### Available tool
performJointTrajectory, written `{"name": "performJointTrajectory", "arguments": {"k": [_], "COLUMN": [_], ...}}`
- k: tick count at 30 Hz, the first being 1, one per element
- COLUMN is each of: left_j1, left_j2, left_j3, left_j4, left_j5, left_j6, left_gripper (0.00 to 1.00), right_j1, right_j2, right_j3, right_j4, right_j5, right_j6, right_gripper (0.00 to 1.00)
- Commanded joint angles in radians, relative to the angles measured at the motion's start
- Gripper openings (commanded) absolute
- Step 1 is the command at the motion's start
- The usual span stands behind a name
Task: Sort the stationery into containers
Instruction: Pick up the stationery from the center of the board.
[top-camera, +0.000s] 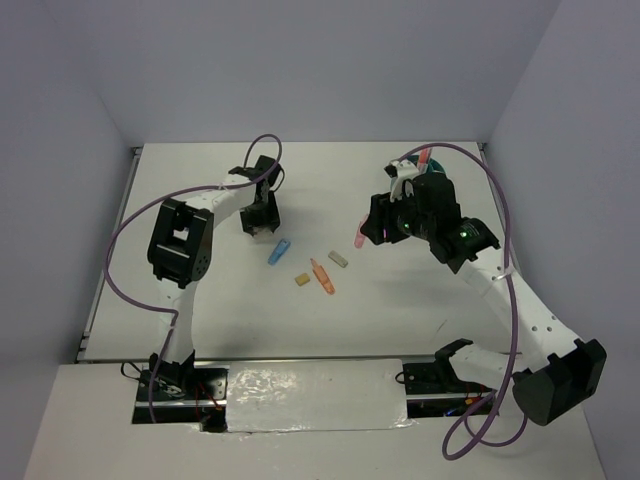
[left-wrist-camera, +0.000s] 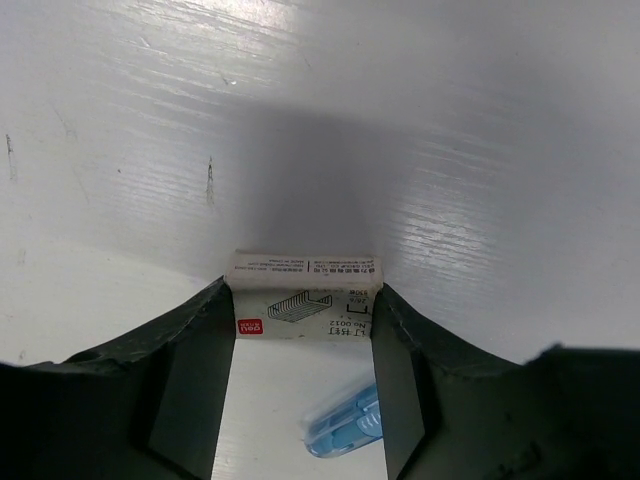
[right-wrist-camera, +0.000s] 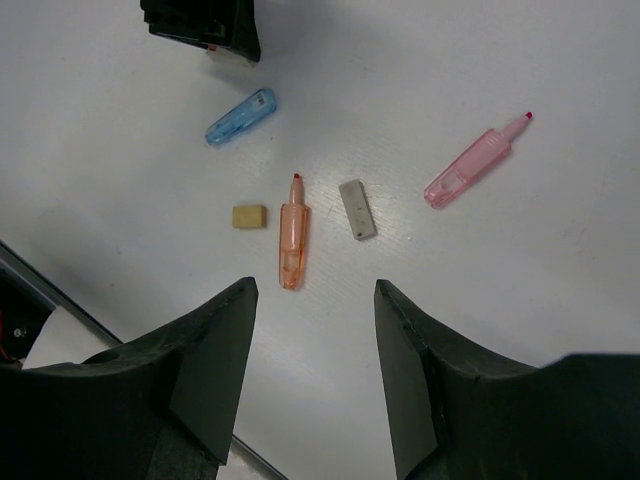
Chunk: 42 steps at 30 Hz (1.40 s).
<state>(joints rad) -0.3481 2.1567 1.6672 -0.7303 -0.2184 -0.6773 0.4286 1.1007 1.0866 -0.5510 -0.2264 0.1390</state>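
My left gripper (top-camera: 262, 222) is shut on a small white printed box (left-wrist-camera: 305, 296), which spans the gap between both fingers at table level. A blue marker (left-wrist-camera: 345, 425) lies just in front of it on the table. My right gripper (right-wrist-camera: 315, 290) hangs open above the table with nothing between its fingers. Below it lie the blue marker (right-wrist-camera: 241, 116), a tan block (right-wrist-camera: 250, 216), an orange marker (right-wrist-camera: 292, 240), a grey block (right-wrist-camera: 357, 209) and a pink marker (right-wrist-camera: 475, 163). The teal container (top-camera: 437, 168) sits at the back right, mostly hidden behind the right arm, with a pink pen (top-camera: 424, 158) sticking out.
The loose pieces lie in a small cluster mid-table (top-camera: 320, 270). The left gripper (right-wrist-camera: 205, 25) shows at the top of the right wrist view. Purple cables loop over both arms. The table's near edge (right-wrist-camera: 30, 265) runs across the lower left of the right wrist view.
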Motion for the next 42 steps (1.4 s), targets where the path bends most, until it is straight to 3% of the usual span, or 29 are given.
{"name": "performJointTrajectory", "arguments": {"k": [1,4,10,14,16,19,24,27,31,39,42], "left_j1": [-0.003,-0.005,-0.012,-0.014,-0.018,-0.031,-0.084,-0.123,-0.173,-0.218,-0.219], "left_j2": [0.048,-0.003,-0.125,-0.147,-0.176,-0.254,-0.371,-0.418,-0.442,-0.491,-0.500], "left_j3": [0.005,0.019,0.115,0.212,0.213,0.146,0.069,0.010,-0.001,-0.020,-0.023], "left_j4": [-0.017,-0.026,-0.049,-0.043,-0.018,0.084,0.215,0.320,0.390,0.402,0.384], "left_j5": [0.001,0.019,0.114,0.267,0.378,0.497,0.524,0.537,0.524,0.481,0.470], "left_j6": [0.022,0.019,-0.036,-0.146,-0.198,-0.389,-0.589,-0.756,-0.858,-0.935,-0.938], "left_gripper": [0.36,0.28,0.25,0.21,0.19,0.17,0.17,0.17,0.17,0.17,0.17], "right_j1": [0.002,0.001,0.004,-0.008,-0.019,-0.021,0.007,0.059,0.128,0.170,0.171], "right_j2": [0.008,0.016,0.030,0.041,0.053,0.056,0.039,0.089,0.110,0.110,0.090], "right_j3": [0.058,0.059,0.055,0.058,0.049,-0.011,-0.135,-0.102,-0.070,-0.025,-0.022], "right_j4": [0.031,0.037,0.080,0.103,0.138,0.273,0.604,0.661,0.684,0.637,0.609], "right_j5": [-0.011,-0.013,0.002,0.078,0.014,-0.103,-0.146,-0.081,0.077,0.362,0.392], "right_j6": [-0.015,-0.007,0.039,0.100,0.144,0.215,0.362,0.390,0.366,0.330,0.320], "right_gripper": [0.59,0.59,0.59,0.63,0.63,0.63,0.63,0.63,0.62,0.61,0.61]}}
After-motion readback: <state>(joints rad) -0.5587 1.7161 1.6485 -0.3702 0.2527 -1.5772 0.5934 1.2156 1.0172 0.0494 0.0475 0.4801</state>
